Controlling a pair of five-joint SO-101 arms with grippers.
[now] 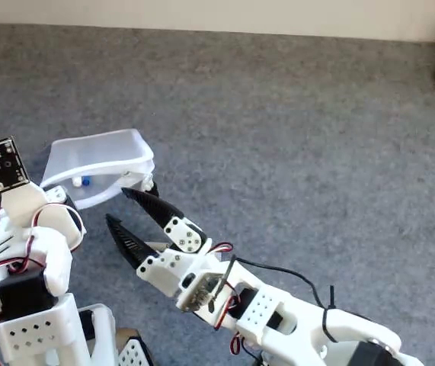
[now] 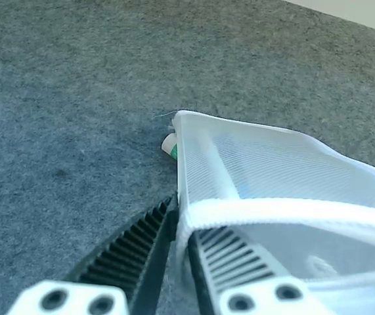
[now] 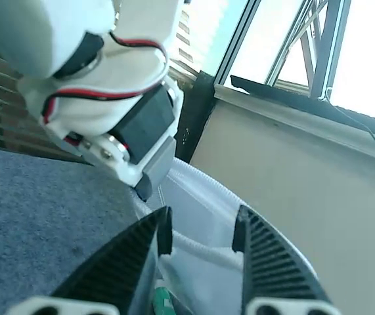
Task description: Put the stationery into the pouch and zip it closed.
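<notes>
A white mesh pouch (image 1: 99, 156) is held up off the grey carpet at the left, its mouth open. My left gripper (image 2: 180, 220) is shut on the pouch's (image 2: 272, 170) corner seam. A small white and blue item (image 1: 81, 181) shows through the mesh, and a white and green tip (image 2: 169, 146) pokes out by the pouch's corner. My right gripper (image 1: 118, 206) is open just beside the pouch's near edge. In the right wrist view the pouch rim (image 3: 197, 246) runs between the right gripper's (image 3: 203, 220) spread black fingers, with a green bit (image 3: 162, 300) low down.
Grey carpet (image 1: 301, 137) stretches to the right and back. The left arm's white body (image 1: 30, 259) stands close to the right arm's wrist (image 1: 202, 286). A pale wall runs along the far edge.
</notes>
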